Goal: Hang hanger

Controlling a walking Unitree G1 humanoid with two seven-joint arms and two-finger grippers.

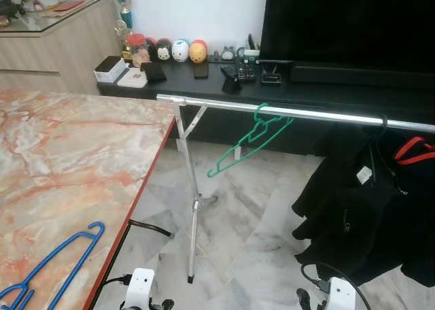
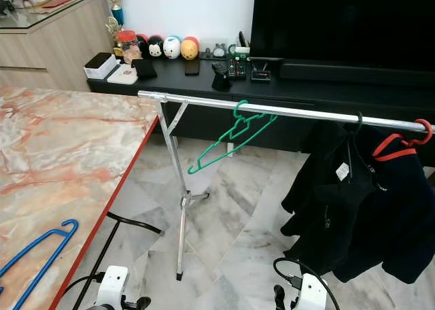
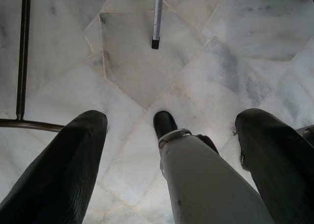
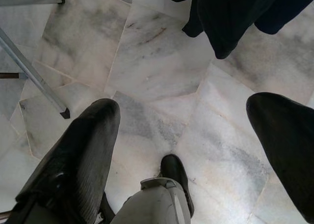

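- Hanging low by the robot's legs, the left gripper has its two black fingers spread wide apart, with nothing between them. Below it is the marble floor and the robot's own foot.
- The right gripper is spread wide too and holds nothing. It points down at the same floor.
- The blue hanger lies flat on the marble table, near the table's red edge and close to the robot.
- A green hanger is hooked on the silver rail and tilts down to one side.
- Black clothes hang further along the rail, with a red hanger beside them.
- The head views show the table, the rail and a dark TV shelf with small toys.
- The left wrist view shows the rail's leg tip, and the right wrist view shows the bottom of the black clothes.
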